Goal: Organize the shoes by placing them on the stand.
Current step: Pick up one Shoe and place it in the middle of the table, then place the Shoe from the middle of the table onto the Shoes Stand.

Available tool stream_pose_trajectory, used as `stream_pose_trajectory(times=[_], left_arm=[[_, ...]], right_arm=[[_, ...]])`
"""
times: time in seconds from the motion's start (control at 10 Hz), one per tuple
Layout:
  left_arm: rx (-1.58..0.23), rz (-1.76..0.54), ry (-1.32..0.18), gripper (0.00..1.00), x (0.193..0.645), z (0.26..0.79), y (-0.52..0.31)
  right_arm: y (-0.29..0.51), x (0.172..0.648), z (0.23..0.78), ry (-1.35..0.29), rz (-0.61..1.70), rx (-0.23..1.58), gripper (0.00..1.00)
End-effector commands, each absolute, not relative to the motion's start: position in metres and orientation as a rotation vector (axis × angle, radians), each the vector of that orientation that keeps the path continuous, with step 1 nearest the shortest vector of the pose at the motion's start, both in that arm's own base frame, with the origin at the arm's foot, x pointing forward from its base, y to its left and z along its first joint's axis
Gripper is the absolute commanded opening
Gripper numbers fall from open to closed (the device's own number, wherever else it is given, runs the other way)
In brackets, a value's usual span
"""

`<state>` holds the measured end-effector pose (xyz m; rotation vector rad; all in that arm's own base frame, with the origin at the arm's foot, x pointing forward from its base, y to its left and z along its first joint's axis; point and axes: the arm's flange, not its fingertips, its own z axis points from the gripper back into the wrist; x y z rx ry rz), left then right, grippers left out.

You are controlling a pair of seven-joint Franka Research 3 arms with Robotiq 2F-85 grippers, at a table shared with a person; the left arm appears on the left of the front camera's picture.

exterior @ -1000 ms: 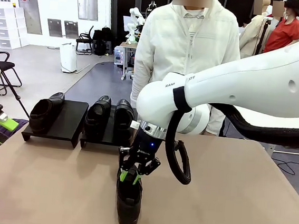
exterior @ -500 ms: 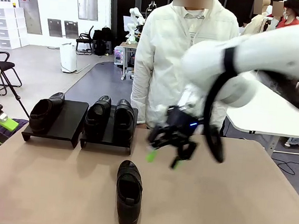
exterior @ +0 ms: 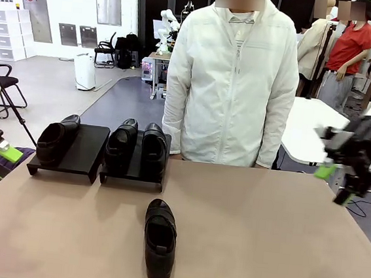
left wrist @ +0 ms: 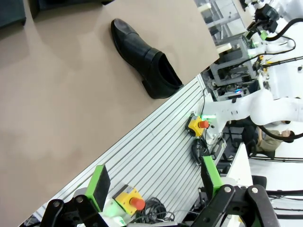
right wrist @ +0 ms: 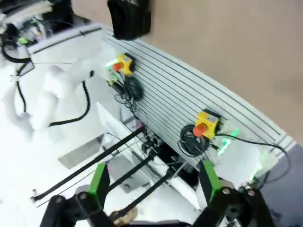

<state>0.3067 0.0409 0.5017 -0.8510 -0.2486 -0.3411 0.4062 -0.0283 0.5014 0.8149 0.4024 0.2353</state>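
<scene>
Three black glossy shoes sit on the low black stand: one [exterior: 57,138] on the left section [exterior: 84,149], two [exterior: 121,141] [exterior: 153,144] on the right section [exterior: 134,171]. Another shoe [exterior: 160,240] [left wrist: 144,59] [right wrist: 129,19] lies alone on the table near the front edge, toe away from me. My right gripper [exterior: 333,183] [right wrist: 154,184] hangs open and empty off the table's far right side. My left gripper [exterior: 3,161] [left wrist: 155,182] is open and empty beyond the table's left edge, well apart from every shoe.
A person in a white jacket [exterior: 233,84] stands at the far side behind the tan table [exterior: 261,238]. A ribbed metal rail with yellow emergency-stop boxes [left wrist: 198,125] [right wrist: 207,124] runs along the table's near edge. The left stand section has free room beside its one shoe.
My right gripper let go of the shoe on the table, opened, and swung up and away to the far right. The shoe stays where it was set. The left arm has not moved.
</scene>
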Motion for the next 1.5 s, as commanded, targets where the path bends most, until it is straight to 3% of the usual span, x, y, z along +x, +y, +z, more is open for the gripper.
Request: stream_pose_trajectory(times=[0.0,0.2,0.3,1.4], left_arm=[[-0.848,-0.367,-0.250,1.00,0.305,0.501,0.045],[-0.848,-0.367,-0.250,1.00,0.305,0.501,0.045],[-0.848,-0.367,-0.250,1.00,0.305,0.501,0.045],[-0.848,-0.367,-0.250,1.00,0.305,0.501,0.045]], right_arm=[[-0.068,0.406,0.492,0.297,0.201,0.991,1.00],[-0.089,0.389,0.475,0.205,0.153,1.082,1.00],[-0.092,0.400,0.487,0.309,0.174,0.965,1.00],[-0.092,0.400,0.487,0.309,0.174,0.965,1.00]])
